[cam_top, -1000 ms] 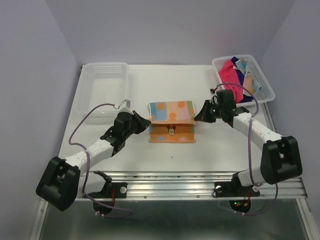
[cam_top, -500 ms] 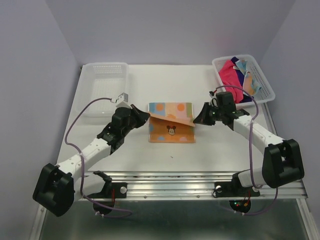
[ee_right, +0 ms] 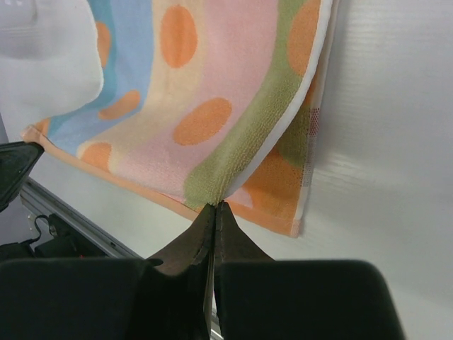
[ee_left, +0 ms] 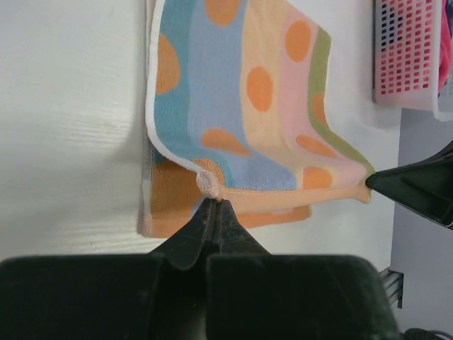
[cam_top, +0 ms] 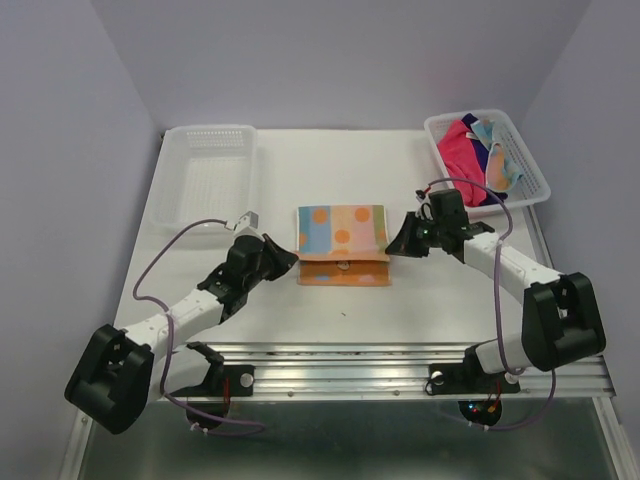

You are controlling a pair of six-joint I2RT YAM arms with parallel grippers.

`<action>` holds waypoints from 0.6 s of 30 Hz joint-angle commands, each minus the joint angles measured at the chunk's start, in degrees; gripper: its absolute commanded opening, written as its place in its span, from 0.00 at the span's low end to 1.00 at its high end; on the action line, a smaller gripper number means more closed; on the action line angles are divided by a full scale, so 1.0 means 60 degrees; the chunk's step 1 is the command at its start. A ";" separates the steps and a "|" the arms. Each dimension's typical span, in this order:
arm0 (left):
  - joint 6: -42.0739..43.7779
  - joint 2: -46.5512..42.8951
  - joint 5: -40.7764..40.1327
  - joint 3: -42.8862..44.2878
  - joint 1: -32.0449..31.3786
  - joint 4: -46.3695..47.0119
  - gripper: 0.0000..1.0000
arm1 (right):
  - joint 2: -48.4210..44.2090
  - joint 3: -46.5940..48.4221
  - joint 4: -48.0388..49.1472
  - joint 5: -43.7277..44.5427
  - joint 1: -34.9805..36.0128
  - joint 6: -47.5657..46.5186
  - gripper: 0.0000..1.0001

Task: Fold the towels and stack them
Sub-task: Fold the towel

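The right basket (cam_top: pixel 533 172) at the table's far right corner holds bunched towels (cam_top: pixel 462 150), hot pink on top. The left basket (cam_top: pixel 205 185) sits at the far left corner. At mid-table lies my striped towel (cam_top: pixel 342 235), with orange dots and doubled over. My left gripper (ee_left: pixel 214 202) and right gripper (ee_right: pixel 214 205) are each pinched shut on a near corner of its top layer.

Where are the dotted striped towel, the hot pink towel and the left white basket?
Pastel striped polka-dot cloth towel (cam_top: pixel 340 228), overhead view, its upper layer.
Hot pink cloth towel (cam_top: pixel 458 150), overhead view, its bunched middle.
White perforated plastic basket at left (cam_top: pixel 205 180), overhead view, bare floor.
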 commanded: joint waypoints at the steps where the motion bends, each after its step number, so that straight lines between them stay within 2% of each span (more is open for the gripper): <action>1: -0.0148 -0.0189 -0.0090 -0.0518 -0.0058 0.0541 0.00 | 0.0280 -0.0540 0.0185 0.0359 -0.0035 -0.0191 0.04; 8: -0.0295 0.0411 0.0291 -0.0884 -0.0292 0.0746 0.00 | 0.0574 -0.0966 0.0419 0.0389 0.0038 -0.0089 0.06; 11: -0.0309 0.0646 0.0335 -0.0958 -0.0351 0.0731 0.00 | 0.0632 -0.1083 0.0419 0.0461 0.0082 -0.0060 0.11; 13: -0.0309 0.0763 0.0393 -0.1016 -0.0380 0.0717 0.10 | 0.0647 -0.1170 0.0419 0.0520 0.0111 -0.0060 0.18; 14: -0.0280 0.0778 0.0408 -0.1046 -0.0395 0.0717 0.23 | 0.0647 -0.1200 0.0419 0.0520 0.0111 -0.0089 0.22; 15: -0.0266 0.0764 0.0452 -0.1046 -0.0395 0.0717 0.27 | 0.0647 -0.1229 0.0434 0.0520 0.0126 -0.0089 0.30; 18: -0.0193 0.0603 0.0555 -0.1031 -0.0410 0.0688 0.46 | 0.0574 -0.1200 0.0419 0.0491 0.0140 -0.0119 0.43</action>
